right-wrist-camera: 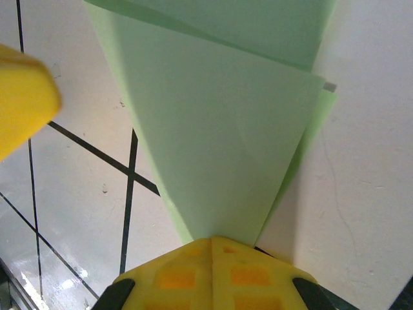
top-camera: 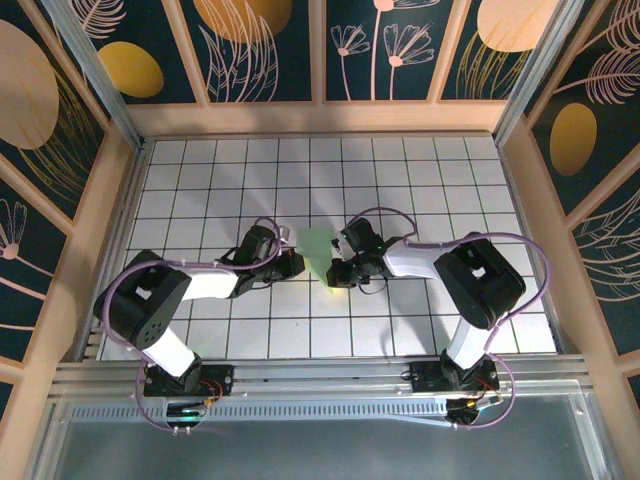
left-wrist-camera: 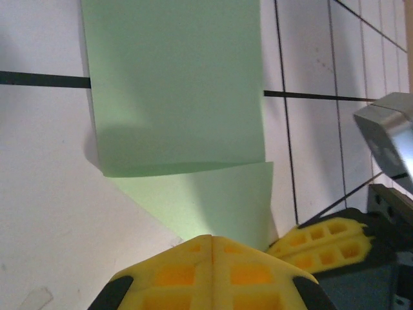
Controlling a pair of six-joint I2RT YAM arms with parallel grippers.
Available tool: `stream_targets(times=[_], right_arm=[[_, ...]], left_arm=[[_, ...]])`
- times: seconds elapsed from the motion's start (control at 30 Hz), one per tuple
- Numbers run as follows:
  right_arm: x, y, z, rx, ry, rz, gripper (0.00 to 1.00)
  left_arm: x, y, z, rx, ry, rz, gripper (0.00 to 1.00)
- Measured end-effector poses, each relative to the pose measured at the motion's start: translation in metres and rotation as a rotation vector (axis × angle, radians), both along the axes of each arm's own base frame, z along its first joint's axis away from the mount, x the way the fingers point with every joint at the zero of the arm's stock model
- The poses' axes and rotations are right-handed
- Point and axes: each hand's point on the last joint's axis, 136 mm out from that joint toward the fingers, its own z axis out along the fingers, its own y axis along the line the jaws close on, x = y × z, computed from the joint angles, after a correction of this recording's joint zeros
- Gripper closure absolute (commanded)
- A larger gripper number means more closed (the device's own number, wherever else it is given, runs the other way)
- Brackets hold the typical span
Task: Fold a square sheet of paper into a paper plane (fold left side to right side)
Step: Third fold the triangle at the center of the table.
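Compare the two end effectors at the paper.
The left end effector sits at the left side of the sheet of paper, the right end effector at its right. In the wrist views, the left one faces a broad folded flap, the right one a narrowing wedge. Both are shut, tips at the paper.

Sheet of paper [right-wrist-camera: 219, 148]: tip beneath jaws, far edge off-frame.

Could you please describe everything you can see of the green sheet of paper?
The sheet of paper is thin, pale mint green and matte, folded into a layered wedge with creases. It lies on the white gridded table, one flap slightly lifted. Its narrow end meets the shut right gripper; the shut left gripper sits at its edge. Pinched or just pressed, I cannot tell.
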Motion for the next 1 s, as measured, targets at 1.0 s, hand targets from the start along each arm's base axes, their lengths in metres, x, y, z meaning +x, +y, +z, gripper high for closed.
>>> stream_targets(times=[1.0], right_arm=[[0.014, 0.000, 0.032, 0.005, -0.022, -0.042, 1.00]], left_arm=[[0.017, -0.012, -0.021, 0.034, 0.053, 0.017, 1.00]])
